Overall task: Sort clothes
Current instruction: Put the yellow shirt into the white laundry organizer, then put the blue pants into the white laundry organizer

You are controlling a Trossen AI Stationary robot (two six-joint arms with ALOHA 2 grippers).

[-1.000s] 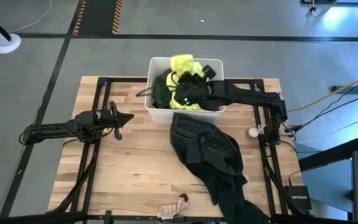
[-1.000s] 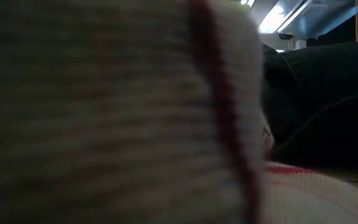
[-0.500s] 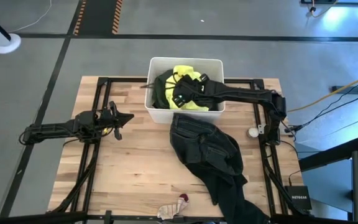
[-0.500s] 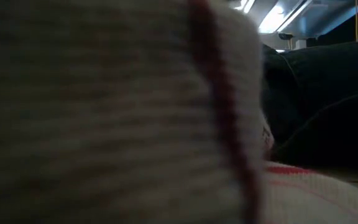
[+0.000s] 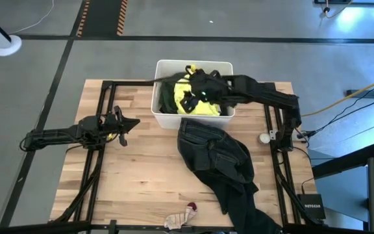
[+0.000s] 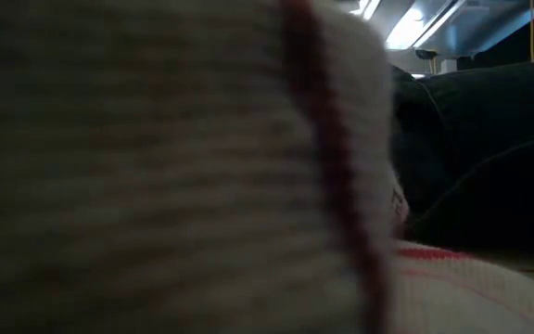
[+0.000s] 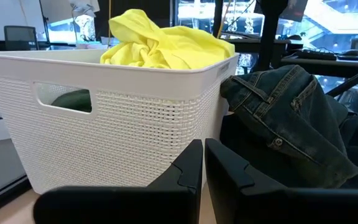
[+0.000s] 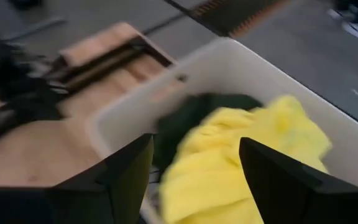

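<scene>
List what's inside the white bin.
The white bin holds a bright yellow top and a dark green shirt. Anything beneath them is covered.

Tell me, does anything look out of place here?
Yes. The dark jeans hang over the table's near edge, and a striped piece lies right against the low camera, blocking most of its view.

The right arm reached across the table's far side, its gripper (image 5: 191, 91) with fingers spread wide. The left gripper (image 5: 126, 123) waited (fingers nearly touching) over the table's left side.
</scene>
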